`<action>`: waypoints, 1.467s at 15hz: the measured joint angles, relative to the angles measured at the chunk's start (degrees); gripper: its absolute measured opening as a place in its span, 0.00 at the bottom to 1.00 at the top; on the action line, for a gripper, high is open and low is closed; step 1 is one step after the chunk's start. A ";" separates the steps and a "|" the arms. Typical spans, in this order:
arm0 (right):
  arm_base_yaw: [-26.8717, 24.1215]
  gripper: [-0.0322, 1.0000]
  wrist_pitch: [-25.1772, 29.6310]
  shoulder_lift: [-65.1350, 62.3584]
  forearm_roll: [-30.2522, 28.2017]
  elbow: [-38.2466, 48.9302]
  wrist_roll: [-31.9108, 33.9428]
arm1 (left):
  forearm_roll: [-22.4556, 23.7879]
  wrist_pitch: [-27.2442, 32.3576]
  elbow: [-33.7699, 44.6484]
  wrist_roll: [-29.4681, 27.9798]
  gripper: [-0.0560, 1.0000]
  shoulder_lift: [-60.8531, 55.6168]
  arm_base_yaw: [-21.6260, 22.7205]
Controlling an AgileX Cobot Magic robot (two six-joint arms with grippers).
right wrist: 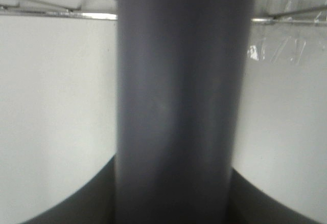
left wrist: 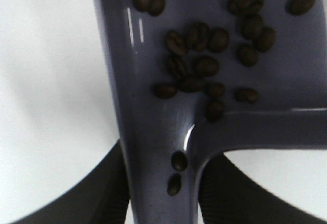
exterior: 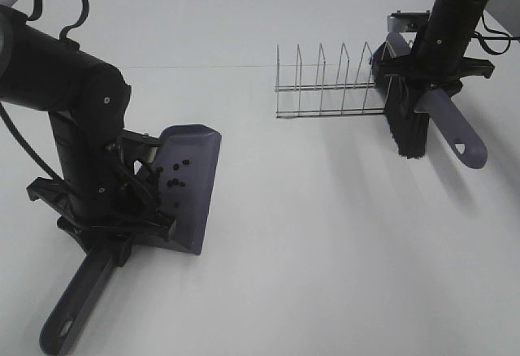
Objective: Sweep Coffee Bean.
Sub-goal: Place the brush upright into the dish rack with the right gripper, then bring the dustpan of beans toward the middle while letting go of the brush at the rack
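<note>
Clamped in the left pincer (exterior: 122,210) by its handle, the grey-purple dustpan (exterior: 191,181) is seen with the coffee bean (left wrist: 204,65) scattered in its tray just beyond the jaws, while the brush (exterior: 410,120) is gripped by the right pincer (exterior: 426,71) beside a wire rack (exterior: 329,84) on the white surface (exterior: 325,234).

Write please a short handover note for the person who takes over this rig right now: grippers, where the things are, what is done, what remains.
Left gripper: shut on the dustpan handle, pan resting on the white table.
Right gripper: shut on the brush handle, brush lifted beside the wire rack, bristles pointing down.
Coffee beans: lying in the dustpan, two down in the handle channel. No loose beans visible on the table.
Done: sweeping looks finished.
Left: probably only to put the tools down or empty the pan; keep it level.
</note>
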 joint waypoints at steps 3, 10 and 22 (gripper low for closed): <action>-1.03 0.32 -0.23 0.80 1.89 -1.15 -0.80 | -0.69 0.92 0.00 0.00 0.38 0.06 0.00; -1.26 0.33 -0.23 0.74 4.07 -1.15 -0.29 | -1.72 0.97 0.00 0.00 0.38 0.06 0.00; -1.26 0.64 -1.09 -11.86 6.25 1.26 1.26 | -3.67 2.23 -2.98 0.00 0.38 0.86 0.00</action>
